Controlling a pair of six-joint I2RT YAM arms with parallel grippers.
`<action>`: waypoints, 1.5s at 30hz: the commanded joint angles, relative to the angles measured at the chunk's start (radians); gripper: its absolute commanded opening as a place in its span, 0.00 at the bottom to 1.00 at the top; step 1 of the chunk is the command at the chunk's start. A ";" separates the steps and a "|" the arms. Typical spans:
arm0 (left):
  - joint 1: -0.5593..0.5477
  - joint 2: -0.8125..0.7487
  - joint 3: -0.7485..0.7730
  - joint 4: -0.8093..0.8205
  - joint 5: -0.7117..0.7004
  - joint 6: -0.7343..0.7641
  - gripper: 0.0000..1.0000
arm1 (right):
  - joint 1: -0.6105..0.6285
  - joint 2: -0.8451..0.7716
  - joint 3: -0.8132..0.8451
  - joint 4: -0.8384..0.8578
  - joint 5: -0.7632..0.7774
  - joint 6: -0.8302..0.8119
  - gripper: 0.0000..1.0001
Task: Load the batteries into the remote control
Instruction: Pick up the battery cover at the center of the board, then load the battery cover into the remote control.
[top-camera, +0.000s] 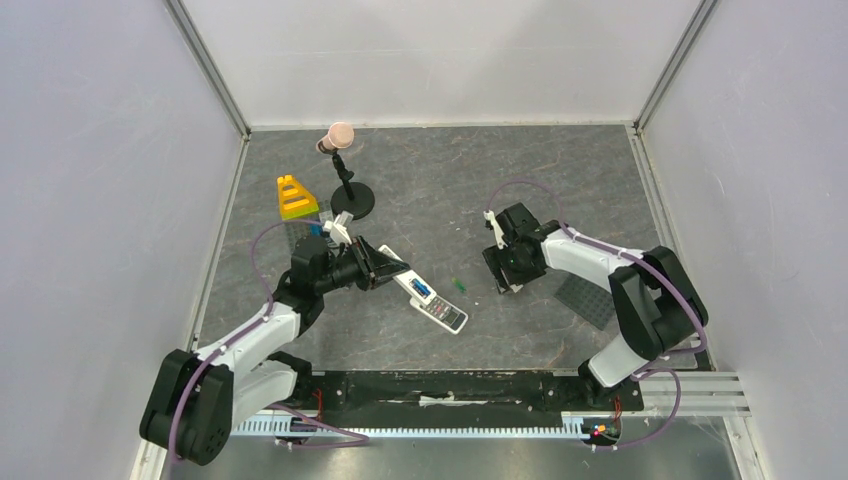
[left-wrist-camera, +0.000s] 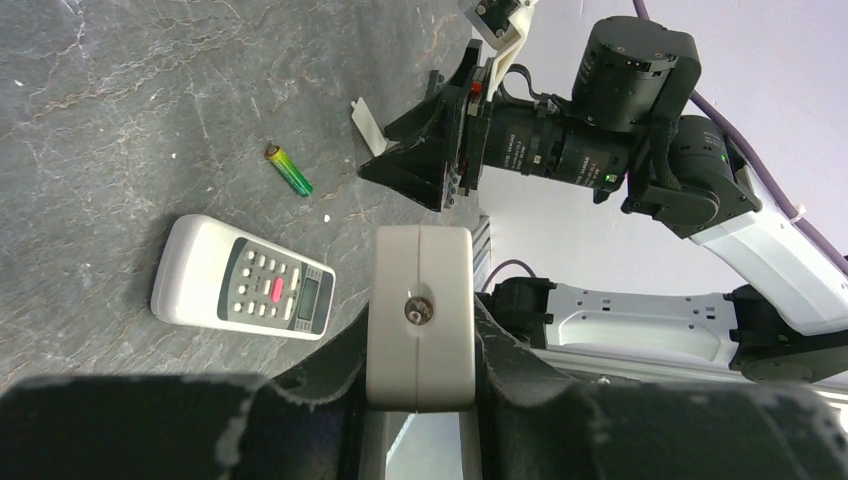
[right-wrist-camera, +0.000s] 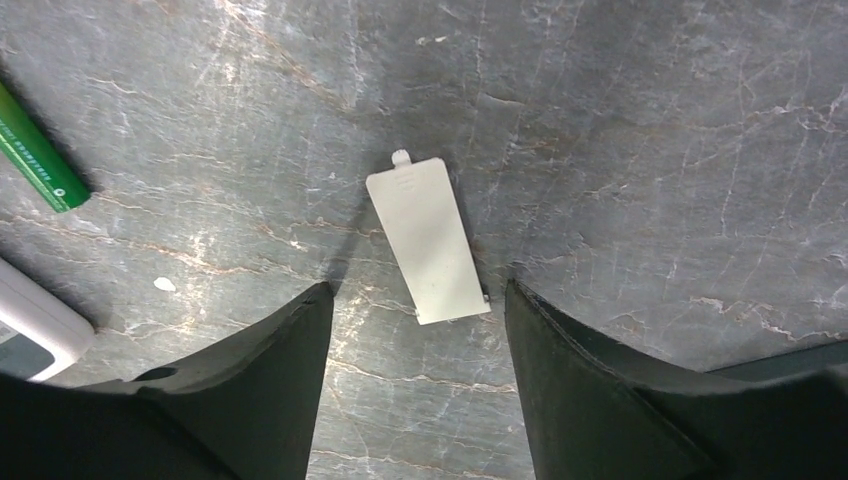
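Observation:
The remote control (left-wrist-camera: 245, 290), short and white with a dark grey button face, lies face up on the table (top-camera: 448, 317). My left gripper (left-wrist-camera: 420, 335) is shut on a longer all-white remote (left-wrist-camera: 420, 290) and holds it just above the table (top-camera: 400, 270). Something blue (top-camera: 418, 290), likely a battery, shows in that remote's upward side. A green battery (left-wrist-camera: 290, 172) lies loose on the table (top-camera: 458, 285) (right-wrist-camera: 35, 150). My right gripper (right-wrist-camera: 418, 300) stands open above a white battery cover (right-wrist-camera: 428, 245) that lies flat between its fingers' line; nothing is held.
A yellow and green block (top-camera: 294, 197) and a black stand with a pinkish ball (top-camera: 345, 190) are at the back left. A dark grey plate (top-camera: 588, 297) lies by the right arm. Grey walls enclose the table on three sides.

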 joint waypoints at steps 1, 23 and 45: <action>0.003 0.007 -0.009 0.094 0.026 -0.011 0.02 | 0.013 -0.007 -0.026 -0.018 0.033 -0.007 0.64; 0.003 0.030 -0.044 0.138 0.020 0.063 0.02 | 0.119 -0.108 -0.035 0.000 0.059 -0.006 0.27; -0.135 0.128 -0.007 0.163 -0.114 0.253 0.02 | 0.624 -0.253 0.087 0.083 0.073 0.089 0.26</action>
